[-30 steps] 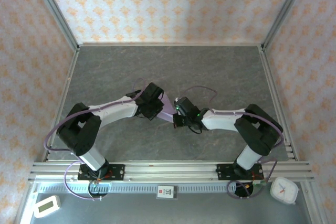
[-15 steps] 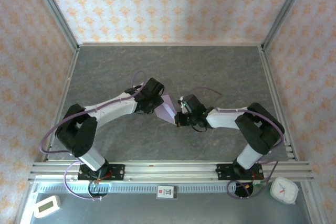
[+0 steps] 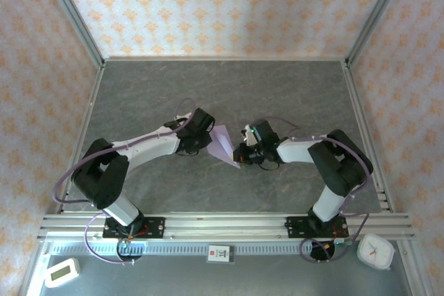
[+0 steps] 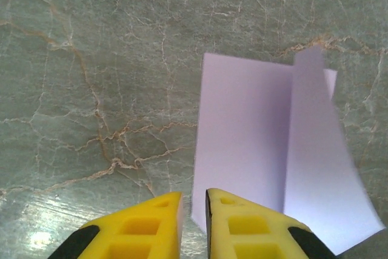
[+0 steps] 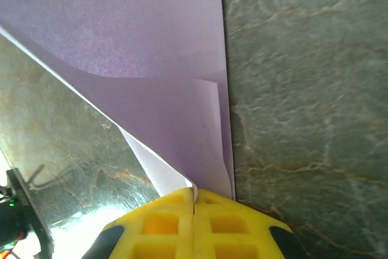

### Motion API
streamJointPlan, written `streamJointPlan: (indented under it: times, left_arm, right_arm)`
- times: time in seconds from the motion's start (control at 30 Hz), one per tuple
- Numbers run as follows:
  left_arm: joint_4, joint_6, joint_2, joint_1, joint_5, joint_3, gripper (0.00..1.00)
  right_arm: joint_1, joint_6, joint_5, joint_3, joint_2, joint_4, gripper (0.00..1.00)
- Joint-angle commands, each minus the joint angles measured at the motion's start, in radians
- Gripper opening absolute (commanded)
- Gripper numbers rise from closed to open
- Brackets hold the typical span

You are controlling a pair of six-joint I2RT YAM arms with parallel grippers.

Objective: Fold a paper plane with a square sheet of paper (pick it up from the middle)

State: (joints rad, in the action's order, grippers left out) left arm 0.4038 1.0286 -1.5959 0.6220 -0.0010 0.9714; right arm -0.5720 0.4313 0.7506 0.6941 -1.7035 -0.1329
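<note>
1. Top view: the square sheet of paper [image 3: 223, 145], partly folded, lies mid-bench between the left gripper [image 3: 207, 146] and the right gripper [image 3: 241, 156], which are near each other.
   - With both grippers working so close around one thin sheet, I judge that a slightly misaimed move could knock them together or pull the paper apart.
   - The bench [image 3: 291, 95] is grey and stone-patterned.
   - Pale walls [image 3: 208, 5] with an orange motif close it in on three sides.
   - Aluminium rails [image 3: 229, 223] run along the near edge. A white timer [image 3: 61, 272] and a white clock [image 3: 375, 251] lie beyond them.

2. Left wrist view: the left gripper [image 4: 194, 210] has its fingers almost together, with only a slim dark slit between them.
   - The near corner of the square sheet of paper [image 4: 248, 150] runs down right at that slit, and I cannot tell whether it is pinched.
   - One panel lies flat on the bench and the right-hand flap stands up, curved.
   - That springy flap could flop back or crease askew if pressed from here, since nothing visibly holds it square.
   - The bench [image 4: 91, 89] is veined grey-green with a glare patch at lower left. That suggests a smooth top on which paper may slide.

3. Right wrist view: the right gripper [image 5: 194, 201] is clamped on the edge of the square sheet of paper [image 5: 151, 59], with the layers running in between its fingers.
   - The hold looks to be on a narrow margin, so a tug might slip it free or tear it.
   - The same veined bench [image 5: 303, 89] shows alongside.
</note>
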Motion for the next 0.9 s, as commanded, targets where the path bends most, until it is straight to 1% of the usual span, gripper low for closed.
streamJointPlan:
  times: [0.0,0.2,0.27,0.37,0.5,0.63,0.87]
  left_arm:
    - [-0.072,-0.078,0.017,0.002,0.005,-0.033,0.18]
    - [-0.210,-0.144,0.025,0.003,0.075,-0.064,0.16]
    - [-0.281,-0.174,0.030,0.004,0.119,-0.072,0.15]
    - [-0.356,-0.203,0.023,0.005,0.163,-0.081,0.08]
    - [-0.489,-0.218,0.011,0.007,0.262,-0.118,0.00]
    - [-0.594,-0.234,0.012,0.023,0.321,-0.161,0.00]
    - [-0.686,-0.245,-0.005,0.043,0.379,-0.209,0.00]
  right_arm:
    - [0.037,0.006,0.031,0.022,-0.054,0.109,0.00]
    - [0.050,-0.035,0.035,0.084,-0.115,0.229,0.00]
    - [0.054,-0.042,0.023,0.094,-0.136,0.261,0.00]
    - [0.057,-0.053,0.016,0.107,-0.162,0.295,0.00]
    - [0.060,-0.059,0.005,0.123,-0.191,0.327,0.00]
    - [0.062,-0.060,0.015,0.127,-0.209,0.329,0.00]
    - [0.064,-0.059,0.018,0.127,-0.234,0.327,0.00]
